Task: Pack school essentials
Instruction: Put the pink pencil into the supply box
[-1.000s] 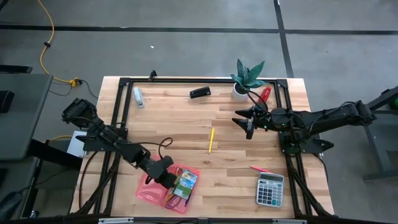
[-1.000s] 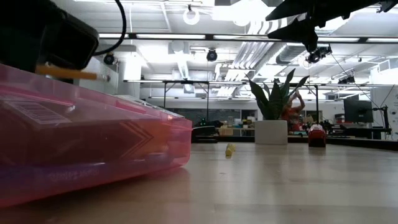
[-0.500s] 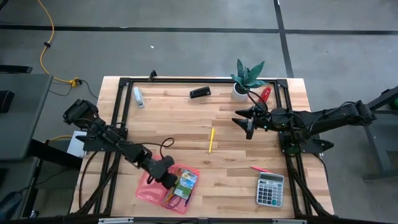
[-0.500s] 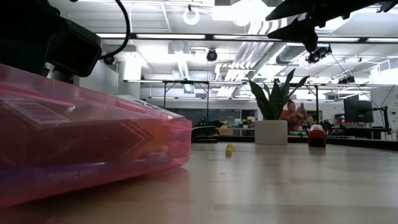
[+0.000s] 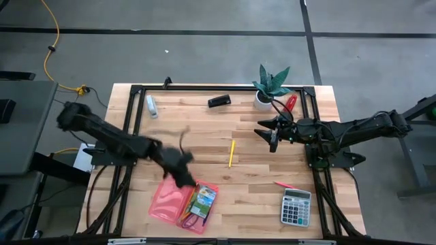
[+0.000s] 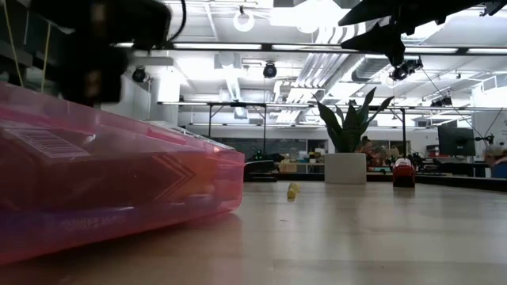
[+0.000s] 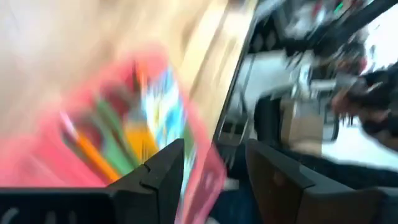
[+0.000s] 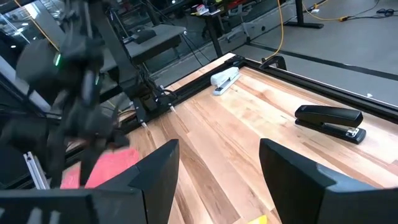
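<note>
Left gripper [image 5: 182, 175] hangs just above the upper edge of the pink case [image 5: 167, 204], arm blurred. In its wrist view the two dark fingers [image 7: 163, 171] stand apart with a clear gap and nothing between them; open, empty. Past the fingers lies the case [image 7: 74, 155], smeared, with orange and green items and a blue-green box inside.

From overhead, the case sits just below and beside the left gripper, at the near edge of the table [image 5: 204, 129]. The box [image 5: 204, 199] lies in the case's right half, close under the gripper; scissors [image 5: 193, 219] show at the case's lower corner, beyond the box from the gripper.

Yellow pencil [image 5: 231, 153] lies loose on the wood, between the two grippers, nearer the right one, touching neither. In the low view its end [image 6: 293, 191] shows far past the case wall [image 6: 119, 182].

Right gripper [image 5: 271, 136] is held above the table's right-centre, just below the plant pot [image 5: 263, 99]. Its wrist view shows the fingers [image 8: 155, 171] wide apart, holding nothing.

Calculator [image 5: 296, 207] sits well toward the near edge from the right gripper, a red pencil [image 5: 284, 184] just by its top edge. Black stapler [image 5: 219, 101] and white stapler [image 5: 151, 106] lie along the far edge, well apart from both grippers.
</note>
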You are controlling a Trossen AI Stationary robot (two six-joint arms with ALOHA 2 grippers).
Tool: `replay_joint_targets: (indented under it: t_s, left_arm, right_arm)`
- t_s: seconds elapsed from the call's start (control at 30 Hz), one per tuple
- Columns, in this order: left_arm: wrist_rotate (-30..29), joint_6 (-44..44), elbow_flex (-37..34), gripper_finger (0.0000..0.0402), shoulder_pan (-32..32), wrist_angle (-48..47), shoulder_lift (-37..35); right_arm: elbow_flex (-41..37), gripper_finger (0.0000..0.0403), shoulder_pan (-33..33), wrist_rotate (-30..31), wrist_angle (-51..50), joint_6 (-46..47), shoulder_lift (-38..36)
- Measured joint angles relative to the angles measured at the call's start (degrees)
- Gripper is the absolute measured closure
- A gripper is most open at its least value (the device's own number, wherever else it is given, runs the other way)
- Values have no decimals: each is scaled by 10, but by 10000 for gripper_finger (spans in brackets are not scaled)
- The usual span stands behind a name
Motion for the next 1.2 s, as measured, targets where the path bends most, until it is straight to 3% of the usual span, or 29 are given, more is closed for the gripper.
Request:
replay_joint_targets:
  t_s: [0.1,0.3,0.5,0.63,0.77,1.07,1.2]
  left_arm:
    - [-34,81,0,240,63,-4,-87]
    - [-165,325,0,241,171,32,-266]
    - [-316,559,0,241,198,39,-383]
    - [-357,661,0,241,198,35,-407]
    - [-354,693,0,241,198,32,-401]
    - [-352,656,0,241,198,33,-375]
    - [-352,656,0,241,198,33,-368]
  right_arm:
    - [0,188,0,0,2,0,0]
    - [0,188,0,0,38,-1,0]
    - [0,188,0,0,80,-20,0]
    - [0,188,0,0,96,-50,0]
    - [0,188,0,0,97,-55,0]
    - [3,188,0,-5,89,-37,0]
    - [75,188,8,-42,-82,-18,26]
